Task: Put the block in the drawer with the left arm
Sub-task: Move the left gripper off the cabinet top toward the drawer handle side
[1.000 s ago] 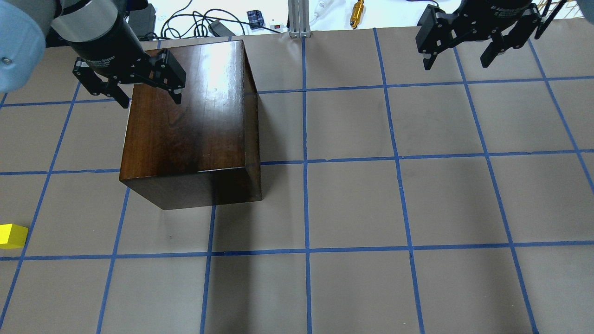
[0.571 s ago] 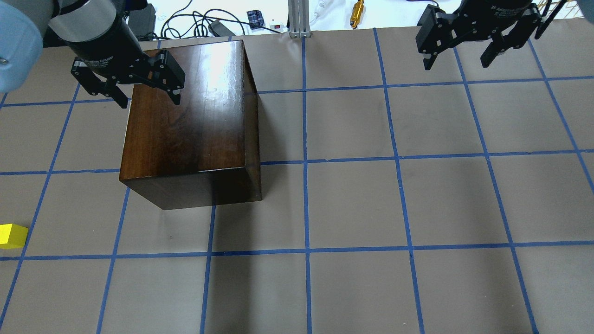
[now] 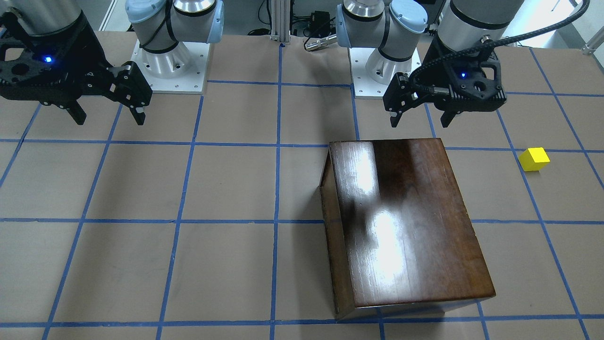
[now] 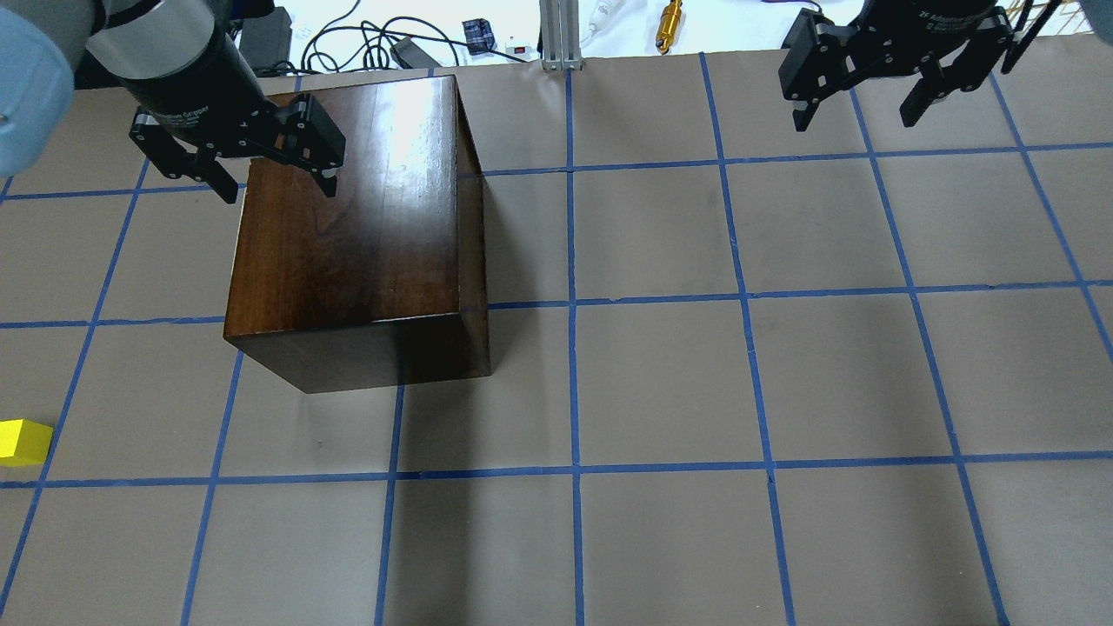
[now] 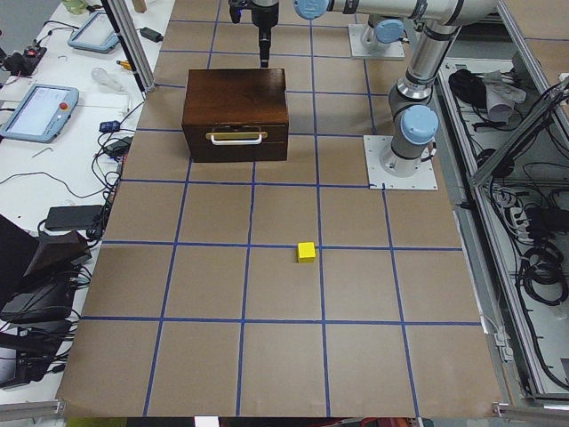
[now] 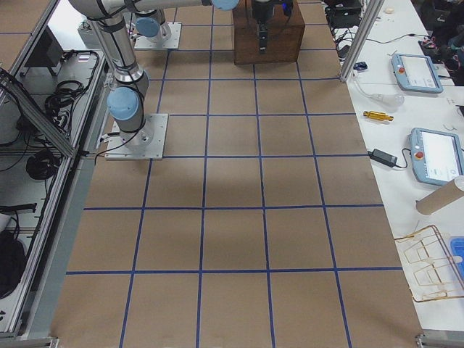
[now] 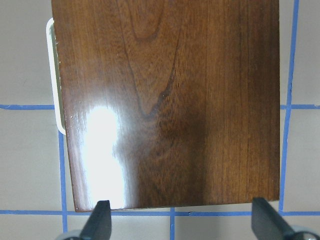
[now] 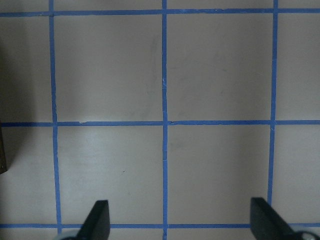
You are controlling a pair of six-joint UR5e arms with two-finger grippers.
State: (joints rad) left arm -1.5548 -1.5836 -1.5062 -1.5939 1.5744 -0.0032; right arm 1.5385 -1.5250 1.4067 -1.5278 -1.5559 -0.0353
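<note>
The yellow block [image 4: 22, 441] lies on the brown paper at the overhead view's left edge, well apart from the box; it also shows in the front view [image 3: 534, 159] and the left side view [image 5: 307, 252]. The dark glossy wooden box [image 4: 348, 217] stands on the table. Its drawer [image 5: 236, 138] is shut, with a pale handle on the front. My left gripper [image 4: 278, 189] hovers open and empty above the box's robot-side edge [image 3: 420, 123]; the left wrist view looks straight down on the box's top [image 7: 170, 100]. My right gripper [image 4: 854, 122] is open and empty, far to the right.
Cables, a power brick and a brass part [image 4: 669, 24] lie on the white bench past the table's far edge. The two arm bases [image 3: 165, 61] stand at the robot side. Blue tape lines divide the brown paper [image 8: 165, 122] into squares.
My left gripper has stayed in place, still open. The right gripper, box and block have not moved.
</note>
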